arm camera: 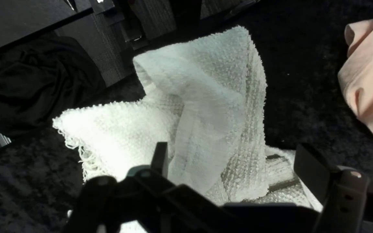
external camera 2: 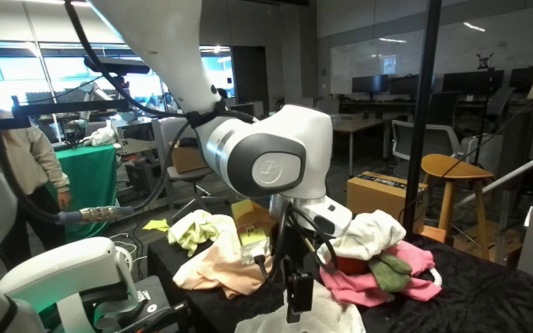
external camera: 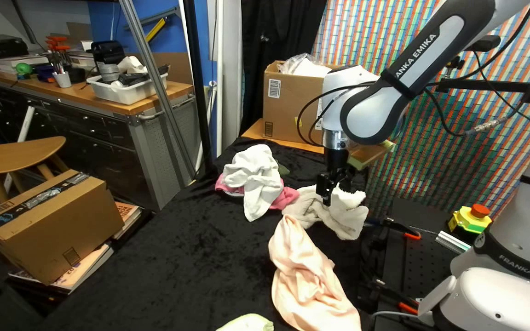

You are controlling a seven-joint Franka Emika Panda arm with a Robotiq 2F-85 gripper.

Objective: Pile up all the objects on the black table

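Black end effector [arm camera: 233,161] spread wide above rumpled white towel [arm camera: 206,106]

Its fingers [arm camera: 161,158] stand well apart, facing one another, and folds of the towel show through the gap between them. Unclenched, then, though I can't tell whether they brush the fabric.

From where I'm standing, the robot arm [external camera: 419,59] leans in high over the worktop [external camera: 191,257], its forearm slanting down to a rounded joint [external camera: 375,110]. Past that bend the line drops plumb, so in both exterior views the end effector points straight down. Behind the arm in an exterior view stands an open cardboard box [external camera: 292,103].

The towel lies crumpled on the black worktop directly beneath, frayed along one edge. Just beside it sits a loose heap [external camera 2: 356,291]: a white cloth [external camera: 256,177] on top of a pink cloth [external camera: 287,197], with a dark green item [external camera 2: 389,276] against the pink and something red [external camera 2: 352,265] partly hidden under the white. Elsewhere near the towel, a peach cloth [external camera: 306,276] sprawls in long folds, apart from the heap. Close by that lies a pale green cloth [external camera 2: 199,229]; touching it or not, I can't make out.
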